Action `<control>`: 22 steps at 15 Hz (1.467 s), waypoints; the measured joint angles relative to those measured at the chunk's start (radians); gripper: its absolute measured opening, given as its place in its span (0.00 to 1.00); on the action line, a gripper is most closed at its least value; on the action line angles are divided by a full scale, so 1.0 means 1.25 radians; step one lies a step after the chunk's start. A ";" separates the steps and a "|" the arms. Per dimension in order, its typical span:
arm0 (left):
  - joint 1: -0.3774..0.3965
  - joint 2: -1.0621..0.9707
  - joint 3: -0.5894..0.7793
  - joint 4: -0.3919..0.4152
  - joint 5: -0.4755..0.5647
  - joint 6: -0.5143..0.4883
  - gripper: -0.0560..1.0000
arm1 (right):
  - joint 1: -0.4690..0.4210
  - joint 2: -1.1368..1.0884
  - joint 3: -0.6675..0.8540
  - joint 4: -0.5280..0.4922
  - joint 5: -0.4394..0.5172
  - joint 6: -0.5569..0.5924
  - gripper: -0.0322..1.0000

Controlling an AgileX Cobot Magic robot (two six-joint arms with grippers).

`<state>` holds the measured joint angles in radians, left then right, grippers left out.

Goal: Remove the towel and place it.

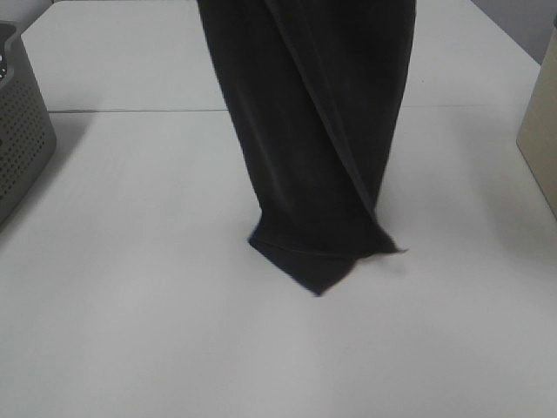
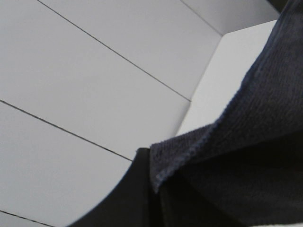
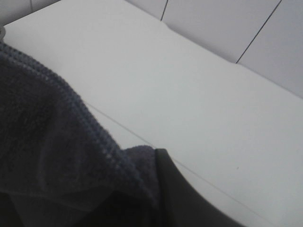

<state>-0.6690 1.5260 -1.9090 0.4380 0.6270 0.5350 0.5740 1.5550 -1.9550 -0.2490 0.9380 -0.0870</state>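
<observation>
The towel [image 1: 313,131], dark navy-black terry cloth, hangs in a long drape from above the top edge of the exterior view. Its lower corner [image 1: 318,270] hangs above the white table [image 1: 130,313] near the middle. Both grippers are above that view's edge and hidden there. In the left wrist view the towel's hemmed edge [image 2: 255,123] runs into my left gripper [image 2: 154,187], which is shut on it. In the right wrist view the towel [image 3: 47,142] bunches against my right gripper [image 3: 156,189], which is also shut on it. Only dark finger edges show.
A grey perforated basket [image 1: 22,131] stands at the table's left edge. A beige box-like object [image 1: 541,122] stands at the right edge. A seam [image 1: 130,111] runs across the table behind the towel.
</observation>
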 joint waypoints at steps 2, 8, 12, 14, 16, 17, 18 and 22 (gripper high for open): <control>0.000 0.024 0.000 0.171 -0.082 0.000 0.05 | 0.000 0.001 -0.001 -0.084 -0.043 0.022 0.04; 0.065 0.068 0.000 0.211 -0.201 -0.143 0.05 | 0.000 0.031 -0.001 -0.260 -0.155 0.137 0.04; 0.173 0.106 0.000 0.209 -0.389 -0.373 0.05 | 0.000 0.082 -0.009 -0.378 -0.283 0.249 0.04; 0.219 0.138 0.000 0.208 -0.485 -0.497 0.05 | -0.001 0.125 -0.037 -0.458 -0.330 0.334 0.04; 0.254 0.168 0.000 0.208 -0.548 -0.574 0.05 | -0.017 0.156 -0.061 -0.493 -0.380 0.398 0.04; 0.273 0.190 0.000 0.208 -0.594 -0.601 0.05 | -0.034 0.172 -0.068 -0.499 -0.427 0.440 0.04; 0.291 0.218 0.000 0.208 -0.647 -0.616 0.05 | -0.055 0.188 -0.072 -0.502 -0.478 0.478 0.04; 0.358 0.419 -0.170 0.138 -0.809 -0.624 0.05 | -0.135 0.278 -0.076 -0.506 -0.684 0.584 0.04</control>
<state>-0.2210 2.0500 -2.1210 0.6110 -0.3840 -0.2450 0.4050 1.9030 -2.0500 -0.8820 0.0830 0.6430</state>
